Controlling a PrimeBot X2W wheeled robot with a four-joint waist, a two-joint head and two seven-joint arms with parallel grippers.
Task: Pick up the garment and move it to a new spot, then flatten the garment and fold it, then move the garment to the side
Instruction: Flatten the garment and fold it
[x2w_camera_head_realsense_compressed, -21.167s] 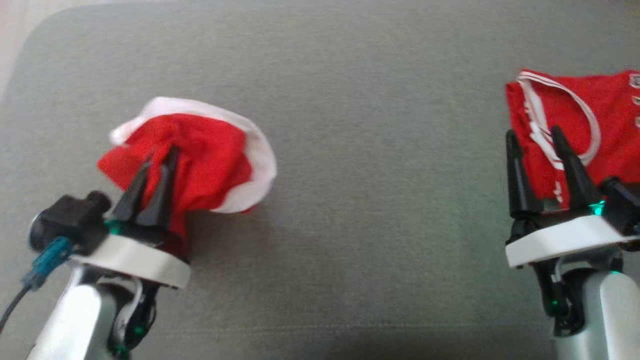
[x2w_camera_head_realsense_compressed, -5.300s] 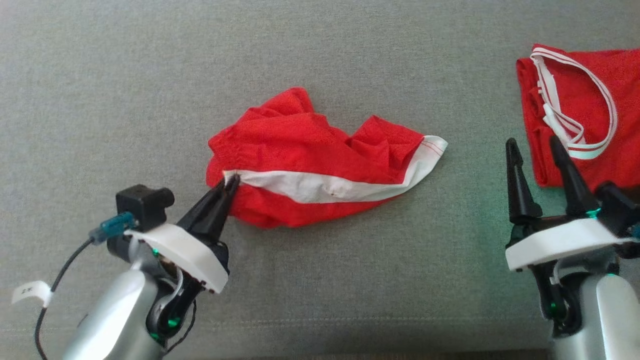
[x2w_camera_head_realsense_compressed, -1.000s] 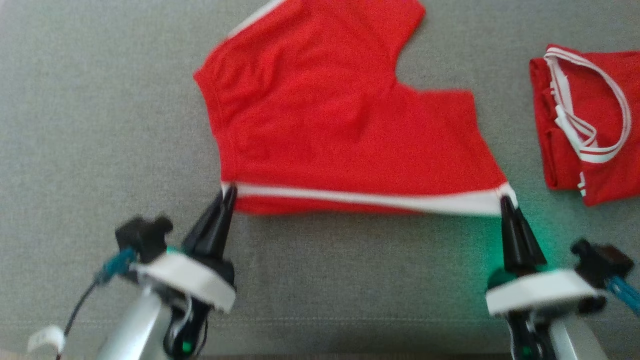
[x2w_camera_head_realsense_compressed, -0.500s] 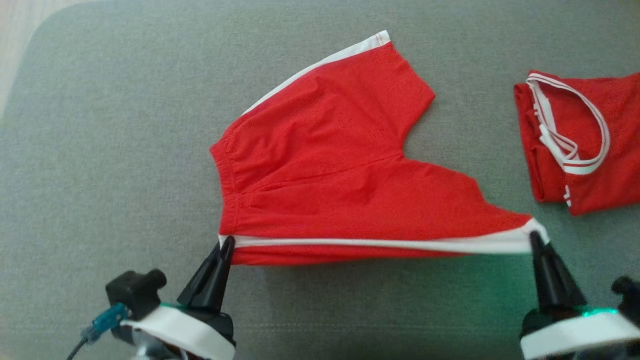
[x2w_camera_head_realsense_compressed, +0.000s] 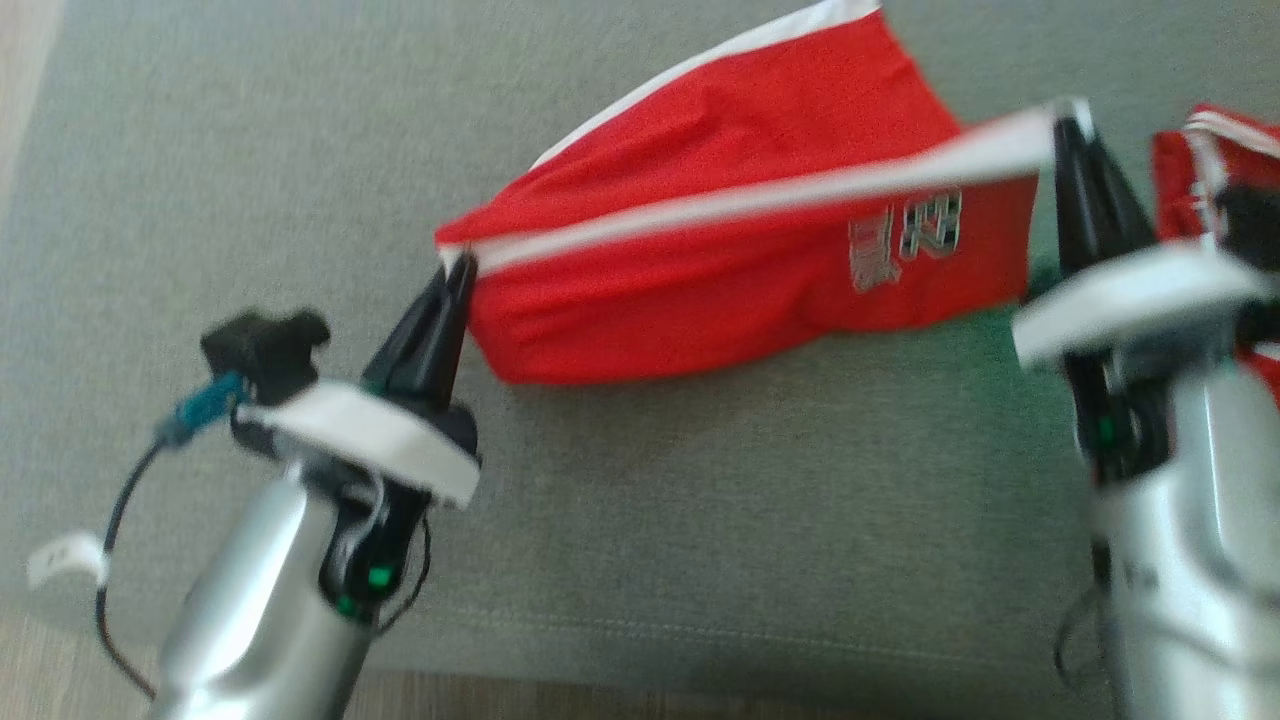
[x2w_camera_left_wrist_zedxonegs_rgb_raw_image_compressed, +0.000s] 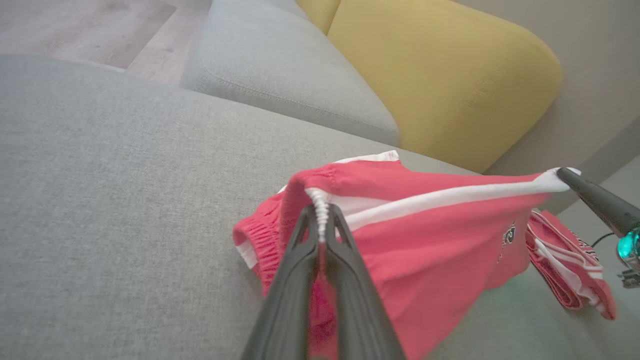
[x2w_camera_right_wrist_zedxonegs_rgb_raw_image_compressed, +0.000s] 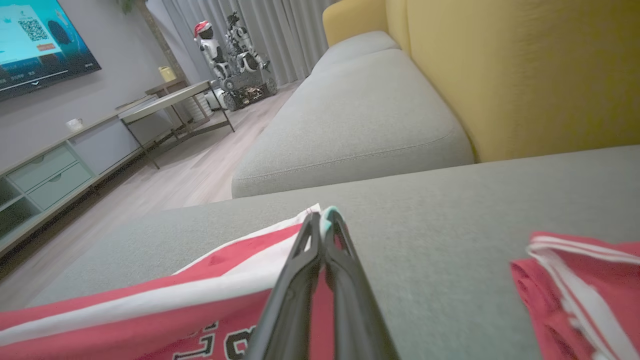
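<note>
Our left gripper (x2w_camera_head_realsense_compressed: 461, 268) is closed on one end of the white stripe (x2w_camera_head_realsense_compressed: 760, 200) of the red shorts (x2w_camera_head_realsense_compressed: 740, 280), and our right gripper (x2w_camera_head_realsense_compressed: 1075, 118) is closed on the other end, so the stripe is stretched in the air between them. The rest of the shorts hangs down to the grey seat cushion (x2w_camera_head_realsense_compressed: 700, 520), near its far edge, beside a second red garment (x2w_camera_head_realsense_compressed: 1195, 165) at the right edge.
</note>
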